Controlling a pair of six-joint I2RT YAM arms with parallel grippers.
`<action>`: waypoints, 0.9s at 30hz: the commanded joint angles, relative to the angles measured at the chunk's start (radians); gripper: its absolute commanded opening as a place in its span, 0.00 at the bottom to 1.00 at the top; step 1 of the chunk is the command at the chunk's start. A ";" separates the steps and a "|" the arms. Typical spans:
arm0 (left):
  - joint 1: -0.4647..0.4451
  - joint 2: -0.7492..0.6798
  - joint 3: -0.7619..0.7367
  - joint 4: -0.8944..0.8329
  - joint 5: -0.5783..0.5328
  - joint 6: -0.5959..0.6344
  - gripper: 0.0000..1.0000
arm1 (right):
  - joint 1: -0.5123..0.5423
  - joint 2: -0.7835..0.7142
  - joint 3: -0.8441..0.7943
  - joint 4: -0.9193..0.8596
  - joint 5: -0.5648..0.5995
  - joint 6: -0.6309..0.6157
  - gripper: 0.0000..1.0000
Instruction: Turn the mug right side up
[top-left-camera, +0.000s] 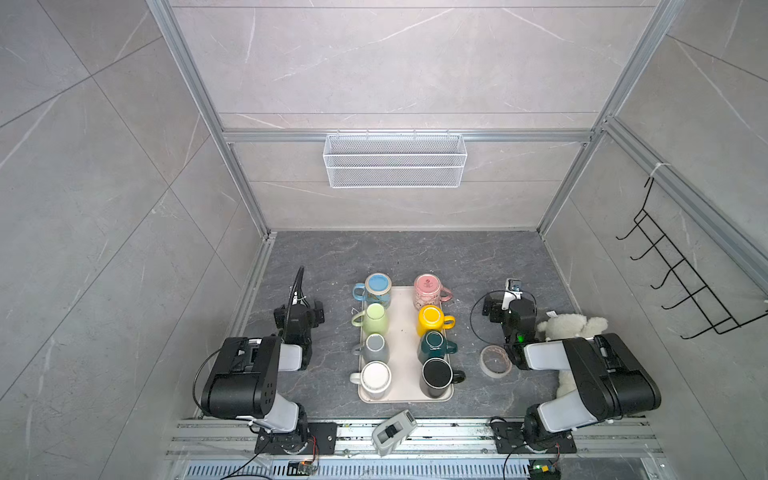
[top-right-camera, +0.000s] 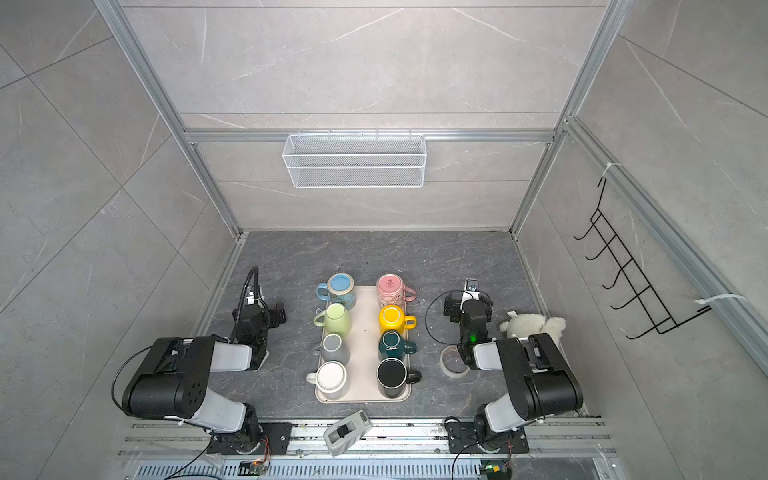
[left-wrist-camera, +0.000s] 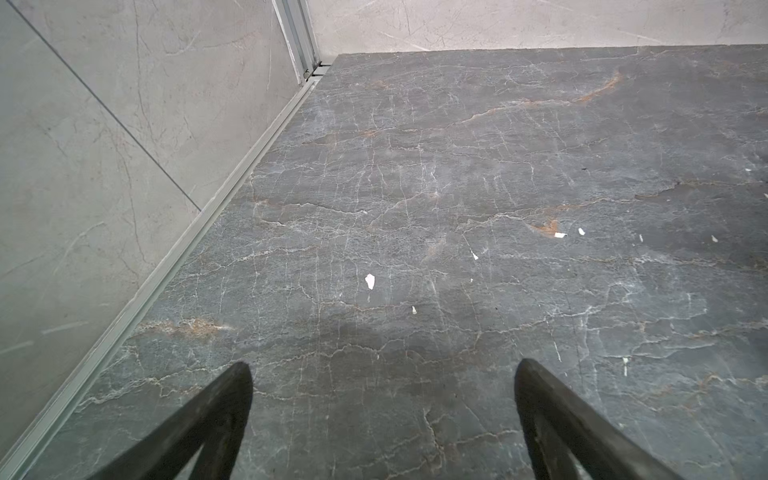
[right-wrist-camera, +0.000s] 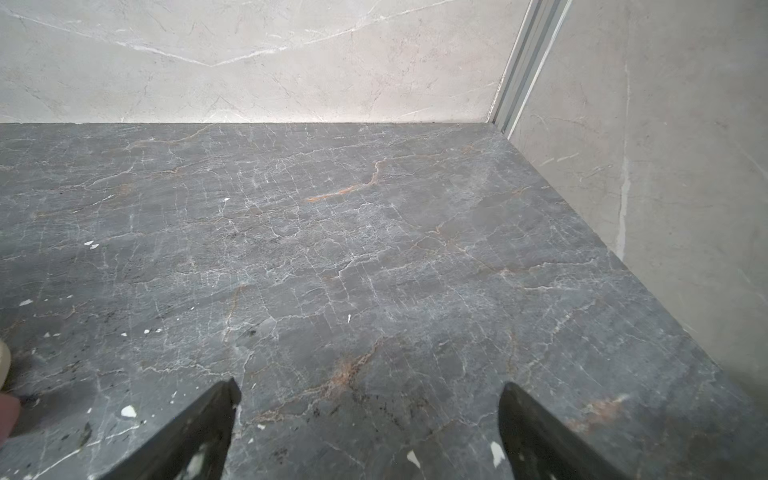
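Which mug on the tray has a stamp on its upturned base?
The pink mug, far end of the right-hand row on the tray: its base carries a reddish stamp; the others look plain.

Dark stone tabletop (top-left-camera: 415, 257), beige tray (top-left-camera: 403, 332), tape roll (top-left-camera: 494, 373), white plush toy (top-left-camera: 569, 326)

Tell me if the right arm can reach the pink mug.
Probably yes: the right gripper is open, and only bare tabletop lies between it and the pink mug at the tray corner.
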 joint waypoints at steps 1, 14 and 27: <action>0.007 -0.015 0.022 0.028 0.006 -0.014 1.00 | -0.003 -0.010 0.013 -0.004 0.009 0.015 0.99; 0.007 -0.015 0.022 0.026 0.005 -0.013 1.00 | -0.002 -0.010 0.013 -0.004 0.009 0.017 0.99; 0.020 -0.016 0.033 0.005 0.033 -0.019 1.00 | -0.002 -0.010 0.012 -0.003 0.009 0.015 0.99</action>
